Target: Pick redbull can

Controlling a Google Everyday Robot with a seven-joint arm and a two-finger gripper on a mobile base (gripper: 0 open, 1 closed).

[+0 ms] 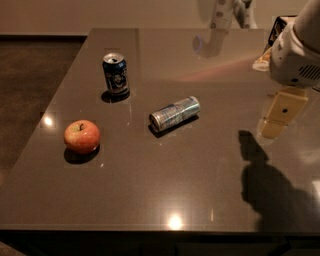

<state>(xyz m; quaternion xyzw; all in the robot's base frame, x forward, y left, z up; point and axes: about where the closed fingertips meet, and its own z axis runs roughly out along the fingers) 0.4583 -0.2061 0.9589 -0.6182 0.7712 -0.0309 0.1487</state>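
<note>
In the camera view, the pincer (231, 12) hangs over the right side of the tabletop (165, 195), high in the frame and only partly in sight. I cannot tell whether it is open or closed, and it holds nothing that I can see. The redbull can (175, 113) lies on its side well away from the pincer, off toward the apple's side, with its shiny end turned toward us. It is untouched.

To my mind the reach has hardly begun. The can lies askew, so the pincer would do best to come down from above, turned so it closes across the narrow body near the middle. Pushing across the can's length would likely set it rolling.

The dark blue can (115, 74) stands upright further out on that same side. The apple (81, 136) sits nearest us and furthest from the pincer. Both lie well apart from the redbull can, so there is room around it.

No writing can be read on the redbull can, only pale blue and silver panels. The dark blue can shows a white emblem that I cannot make out.
</note>
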